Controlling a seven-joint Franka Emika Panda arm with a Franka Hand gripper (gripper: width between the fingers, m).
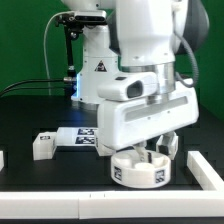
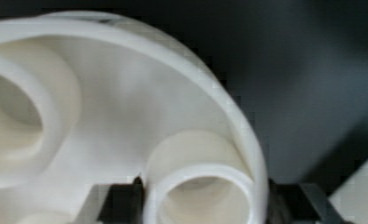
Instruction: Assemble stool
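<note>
The stool's round white seat (image 1: 140, 170) lies on the black table, its rim carrying black-and-white tags. My gripper (image 1: 152, 150) reaches down onto it from above. The wrist view fills with the seat (image 2: 110, 90), showing one open socket, and another of its round white sockets is between my dark fingers (image 2: 113, 203). The gripper (image 2: 202, 205) is shut on that socket and the rim. A loose white leg (image 1: 42, 146) lies toward the exterior view's left.
The marker board (image 1: 84, 135) lies flat behind the seat. A white block (image 1: 204, 170) sits at the exterior view's right, close to the seat, and a small white piece (image 1: 2, 158) shows at the left edge. The robot base stands at the back.
</note>
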